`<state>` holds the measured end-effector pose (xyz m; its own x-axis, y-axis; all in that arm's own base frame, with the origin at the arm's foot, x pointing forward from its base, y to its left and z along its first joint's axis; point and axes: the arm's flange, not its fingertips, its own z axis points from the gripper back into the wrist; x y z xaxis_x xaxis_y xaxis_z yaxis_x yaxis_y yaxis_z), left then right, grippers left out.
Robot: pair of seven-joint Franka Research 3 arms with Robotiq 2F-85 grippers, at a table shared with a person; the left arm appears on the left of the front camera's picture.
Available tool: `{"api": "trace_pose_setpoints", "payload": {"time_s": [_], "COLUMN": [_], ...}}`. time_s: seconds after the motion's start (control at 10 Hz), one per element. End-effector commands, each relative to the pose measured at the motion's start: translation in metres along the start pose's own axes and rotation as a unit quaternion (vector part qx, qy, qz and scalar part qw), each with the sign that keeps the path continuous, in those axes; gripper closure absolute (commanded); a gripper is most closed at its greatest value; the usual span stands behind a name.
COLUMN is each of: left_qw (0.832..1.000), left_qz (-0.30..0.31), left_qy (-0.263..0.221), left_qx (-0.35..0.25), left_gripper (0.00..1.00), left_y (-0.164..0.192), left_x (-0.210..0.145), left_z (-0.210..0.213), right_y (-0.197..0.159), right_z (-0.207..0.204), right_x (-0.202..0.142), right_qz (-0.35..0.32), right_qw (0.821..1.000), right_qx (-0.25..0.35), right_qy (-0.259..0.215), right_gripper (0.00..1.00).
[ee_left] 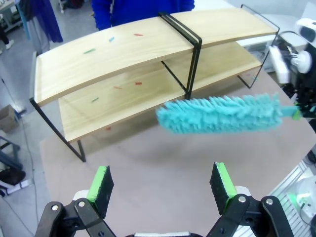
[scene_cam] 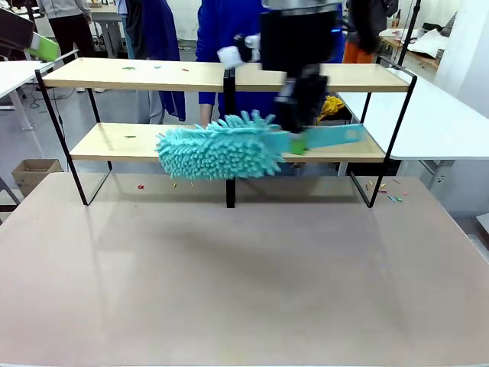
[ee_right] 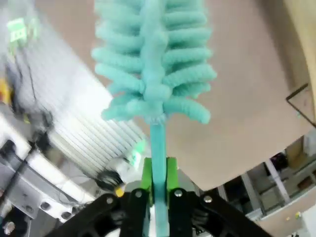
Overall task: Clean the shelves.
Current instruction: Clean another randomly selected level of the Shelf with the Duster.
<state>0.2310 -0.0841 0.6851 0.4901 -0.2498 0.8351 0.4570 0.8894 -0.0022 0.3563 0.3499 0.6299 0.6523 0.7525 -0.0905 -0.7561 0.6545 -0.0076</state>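
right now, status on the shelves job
Right gripper shut on duster; left gripper open. Duster in front of shelves; scraps on both boards. Person behind.

A wide table (scene_cam: pixel 229 290) with a dull beige top carried the shelves (scene_cam: pixel 191 75), whose thin black frame stood on its far half. On the upper board (scene_cam: pixel 99 74), left of the central post (scene_cam: pixel 230 195), lay three small scraps, well apart: a green scrap (scene_cam: pixel 128 68), a bluish scrap (scene_cam: pixel 157 67) and a red scrap (scene_cam: pixel 185 69). The lower board (scene_cam: pixel 107 143) bore a green fleck (scene_cam: pixel 130 138) near its left end, and the left wrist view showed red flecks (ee_left: pixel 138 83) on it too. On the tabletop itself a red bit (scene_cam: pixel 140 186) lay near the left foot and a cluster of coloured bits (scene_cam: pixel 393 198) by the right foot.
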Motion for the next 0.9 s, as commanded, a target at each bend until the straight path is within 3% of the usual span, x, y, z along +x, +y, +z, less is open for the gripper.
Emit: {"api": "trace_pose_setpoints", "payload": {"time_s": [0.0,0.1,0.2,0.3,0.4,0.5,0.6,0.7,0.8], "left_qw": [1.0,1.0,1.0,1.0,1.0,1.0,1.0,1.0,1.0], "left_qz": [-0.001,-0.001,-0.001,-0.001,-0.001,-0.001,-0.001,-0.001,-0.001], "left_qy": [-0.001,-0.001,-0.001,-0.001,-0.001,-0.001,-0.001,-0.001,-0.001], "left_qx": [-0.001,-0.001,-0.001,-0.001,-0.001,-0.001,-0.001,-0.001,-0.001], "left_gripper": [0.0,0.0,0.0,0.0,0.0,0.0,0.0,0.0,0.0], "left_y": [0.001,0.001,0.001,0.001,0.001,0.001,0.001,0.001,0.001], "left_x": [0.0,0.0,0.0,0.0,0.0,0.0,0.0,0.0,0.0], "left_z": [0.0,0.0,0.0,0.0,0.0,0.0,0.0,0.0,0.0], "right_y": [0.032,0.044,0.042,0.033,0.033,0.047,0.05,0.047,0.044], "right_z": [0.009,-0.002,-0.004,-0.008,-0.008,-0.024,-0.03,-0.031,-0.026], "right_x": [0.036,0.055,0.049,0.036,0.036,0.044,0.059,0.07,0.078], "right_qz": [-0.087,-0.073,0.028,-0.069,-0.069,-0.048,-0.026,-0.016,-0.051], "right_qw": [0.994,0.993,0.983,0.997,0.997,0.995,0.995,0.998,0.998], "right_qx": [-0.06,-0.07,-0.072,-0.039,-0.039,-0.053,-0.054,-0.029,-0.021], "right_qy": [0.017,0.069,0.165,0.008,0.008,0.076,0.075,0.046,-0.003], "right_gripper": [0.87,0.87,0.87,0.87,0.87,0.87,0.87,0.87,0.87]}}
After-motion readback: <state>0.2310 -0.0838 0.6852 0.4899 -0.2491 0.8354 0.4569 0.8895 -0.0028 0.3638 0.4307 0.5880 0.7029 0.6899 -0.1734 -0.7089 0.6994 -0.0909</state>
